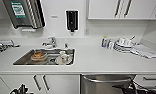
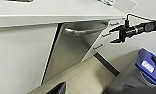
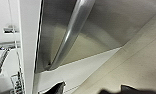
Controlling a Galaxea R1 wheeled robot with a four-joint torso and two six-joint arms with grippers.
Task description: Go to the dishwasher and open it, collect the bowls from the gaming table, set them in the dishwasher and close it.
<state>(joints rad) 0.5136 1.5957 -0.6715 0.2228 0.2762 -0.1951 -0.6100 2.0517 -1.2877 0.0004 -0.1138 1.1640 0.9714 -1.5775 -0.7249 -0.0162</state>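
The dishwasher (image 1: 106, 83) sits under the white counter, right of the sink, with a stainless-steel front and a horizontal bar handle (image 3: 71, 32). Its door looks shut against the cabinet line in the left wrist view. My right gripper (image 1: 124, 88) hangs just in front of the door's right side, below the handle. It is open, its two dark fingers spread (image 2: 111, 35). The handle runs close ahead of it in the right wrist view. My left gripper (image 1: 20, 89) is low in front of the white cabinet doors under the sink. The bowls and the gaming table are out of view.
A steel sink (image 1: 21, 58) holds dishes, with a tap (image 1: 52, 41) behind it. White plates and cups (image 1: 124, 44) and a small bottle (image 1: 104, 41) stand on the counter at the right. White drawers (image 1: 150, 81) are right of the dishwasher. Wall cabinets and dispensers (image 1: 72, 17) hang above.
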